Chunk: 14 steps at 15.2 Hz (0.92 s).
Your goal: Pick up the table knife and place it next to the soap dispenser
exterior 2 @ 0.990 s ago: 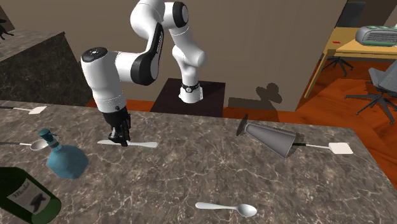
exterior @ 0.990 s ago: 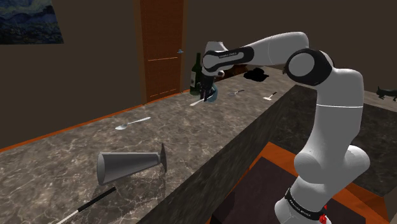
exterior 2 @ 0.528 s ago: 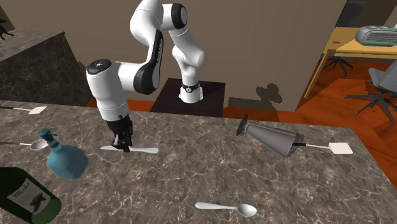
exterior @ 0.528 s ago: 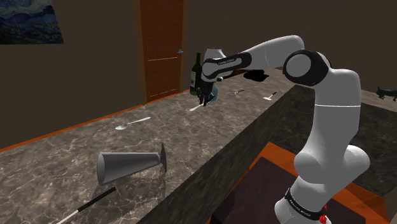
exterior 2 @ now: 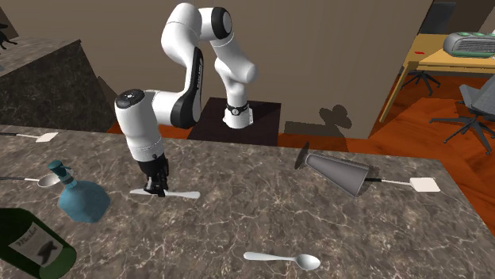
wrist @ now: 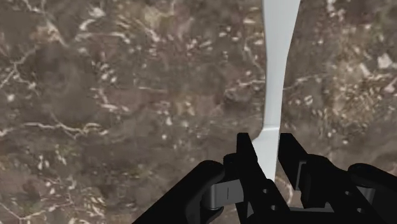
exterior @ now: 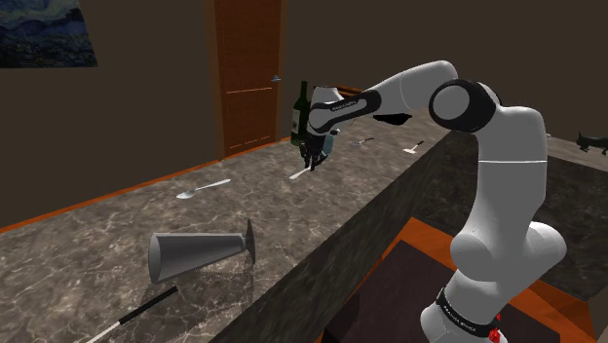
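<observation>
- Looks like the carrying step: holding the white table knife (exterior 2: 184, 194) in the black gripper (exterior 2: 157, 189), very low over the dark marble counter (exterior 2: 333, 238).
- Fingers (wrist: 247, 158) almost closed, pinching the thin knife from both sides, with nothing else between them.
- Gripped nearer the middle, with the knife sticking out on both sides of the hand.
- Held flat, level with the counter.
- Hard to tell whether touching the counter or just above it.
- Near the blue soap dispenser (exterior 2: 79, 196) already: knife toward the second exterior view's right of it, apart from it, not touching.
- Just past the dispenser, at that view's lower left, a dark green bottle (exterior 2: 32, 242).
- Well apart from the knife: a spoon (exterior 2: 282, 259) and a grey cone-shaped glass (exterior 2: 337, 173) lying on its side, so nothing in the way there.
- Most of the task likely done: knife picked up and brought close; putting down and letting go not yet done.
- Next, most likely: maybe a small move closer to the dispenser, then down until flat on the counter.
- After that: open the fingers wide enough to let go, then lift the hand straight up.
- Needs a slow, gentle touch, so as not to bump the dispenser or the bottle.
- Needs a clean let-go too, so as not to drag or flip the knife on the way up.
</observation>
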Available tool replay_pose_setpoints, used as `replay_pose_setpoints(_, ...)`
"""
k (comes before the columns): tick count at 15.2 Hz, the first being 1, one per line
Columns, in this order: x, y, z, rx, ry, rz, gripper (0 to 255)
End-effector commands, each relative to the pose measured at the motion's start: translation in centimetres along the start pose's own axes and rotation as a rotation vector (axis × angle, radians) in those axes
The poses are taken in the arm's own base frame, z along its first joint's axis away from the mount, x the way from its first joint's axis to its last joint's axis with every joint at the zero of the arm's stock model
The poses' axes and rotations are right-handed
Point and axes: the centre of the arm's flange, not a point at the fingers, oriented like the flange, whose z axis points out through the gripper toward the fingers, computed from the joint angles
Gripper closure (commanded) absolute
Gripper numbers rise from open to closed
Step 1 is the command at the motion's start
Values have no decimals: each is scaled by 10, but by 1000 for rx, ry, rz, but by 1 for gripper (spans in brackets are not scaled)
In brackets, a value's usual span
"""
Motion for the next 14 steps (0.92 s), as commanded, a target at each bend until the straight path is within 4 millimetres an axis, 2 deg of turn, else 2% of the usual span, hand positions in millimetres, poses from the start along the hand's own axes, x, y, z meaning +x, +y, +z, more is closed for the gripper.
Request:
replay_pose_setpoints(1,0,0,3,1,0,0,255)
replay_pose_setpoints(7,0,0,3,1,0,0,255)
replay_pose_setpoints(8,0,0,3,1,0,0,0)
replay_pose_setpoints(13,0,0,3,1,0,0,0)
replay_pose_setpoints(14,0,0,-10,1,0,0,0)
